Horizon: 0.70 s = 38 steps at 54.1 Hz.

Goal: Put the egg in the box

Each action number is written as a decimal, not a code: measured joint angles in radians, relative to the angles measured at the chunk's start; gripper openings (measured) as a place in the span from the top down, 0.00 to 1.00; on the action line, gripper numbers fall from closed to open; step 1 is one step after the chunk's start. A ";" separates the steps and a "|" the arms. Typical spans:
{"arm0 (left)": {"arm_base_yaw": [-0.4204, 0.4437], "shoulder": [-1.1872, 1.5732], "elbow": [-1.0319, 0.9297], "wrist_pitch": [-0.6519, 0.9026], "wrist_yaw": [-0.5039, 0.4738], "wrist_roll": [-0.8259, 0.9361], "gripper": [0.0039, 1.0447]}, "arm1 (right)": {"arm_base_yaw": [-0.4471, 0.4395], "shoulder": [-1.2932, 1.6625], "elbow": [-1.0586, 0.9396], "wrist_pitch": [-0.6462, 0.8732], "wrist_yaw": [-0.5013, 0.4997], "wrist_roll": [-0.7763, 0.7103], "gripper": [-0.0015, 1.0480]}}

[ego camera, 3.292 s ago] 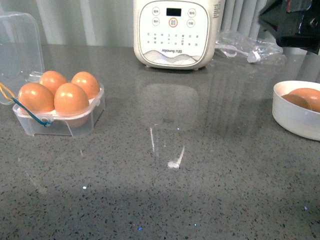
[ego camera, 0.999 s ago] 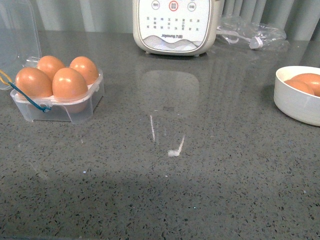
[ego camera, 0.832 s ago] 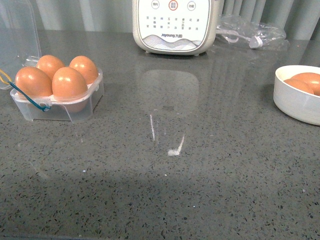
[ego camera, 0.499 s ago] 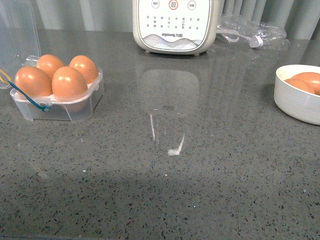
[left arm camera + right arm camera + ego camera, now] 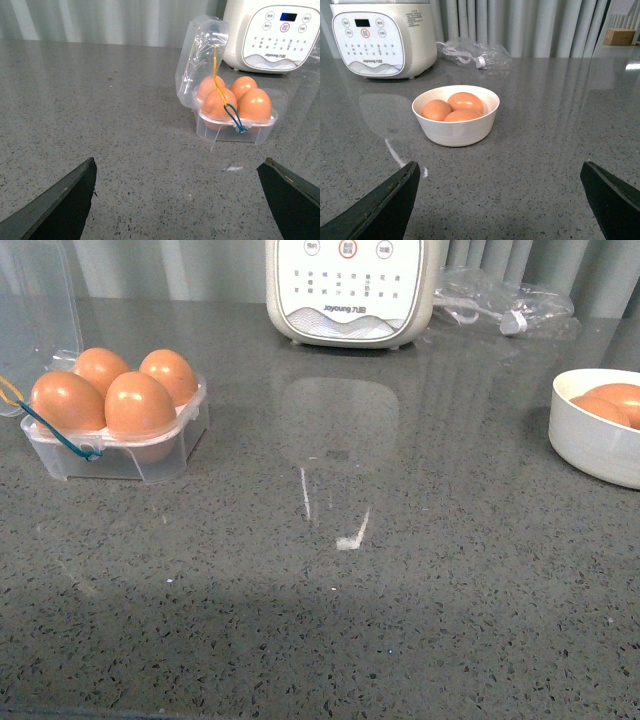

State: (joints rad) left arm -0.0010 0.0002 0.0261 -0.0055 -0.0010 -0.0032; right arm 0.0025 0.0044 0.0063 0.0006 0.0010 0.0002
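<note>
The clear plastic box (image 5: 150, 462) stands at the left of the counter with its lid (image 5: 35, 310) up and four orange-brown eggs (image 5: 138, 403) filling its slots; a blue and yellow cord (image 5: 50, 435) hangs at its front. It also shows in the left wrist view (image 5: 235, 131). Neither arm shows in the front view. My left gripper (image 5: 177, 200) is open and empty, well short of the box. My right gripper (image 5: 500, 200) is open and empty, short of the white bowl (image 5: 456, 127), which holds three more eggs (image 5: 465, 102).
A white Joyoung cooker (image 5: 348, 290) stands at the back centre, with a clear plastic bag (image 5: 505, 308) to its right. The white bowl (image 5: 592, 445) sits at the right edge. A white smear (image 5: 348, 540) marks the grey counter's middle.
The dark arm seen at the top right 3.3 s ago has left the front view. Over the last second nothing has visibly moved.
</note>
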 joint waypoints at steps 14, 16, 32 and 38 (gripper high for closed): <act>-0.011 0.094 0.008 0.074 -0.090 -0.150 0.06 | 0.000 0.000 0.000 0.000 0.000 0.000 0.07; 0.010 0.203 0.019 0.189 -0.097 -0.238 0.06 | 0.000 0.000 0.000 0.000 0.000 0.000 0.07; 0.122 1.022 0.262 1.068 -0.138 -0.224 0.06 | 0.000 0.000 0.000 0.000 0.000 0.000 0.07; 0.089 1.174 0.311 1.167 -0.132 -0.126 0.06 | 0.000 0.000 0.000 0.000 0.000 0.000 0.07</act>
State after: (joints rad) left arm 0.0879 1.1740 0.3370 1.1610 -0.1333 -0.1295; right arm 0.0025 0.0040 0.0063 0.0006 0.0013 0.0002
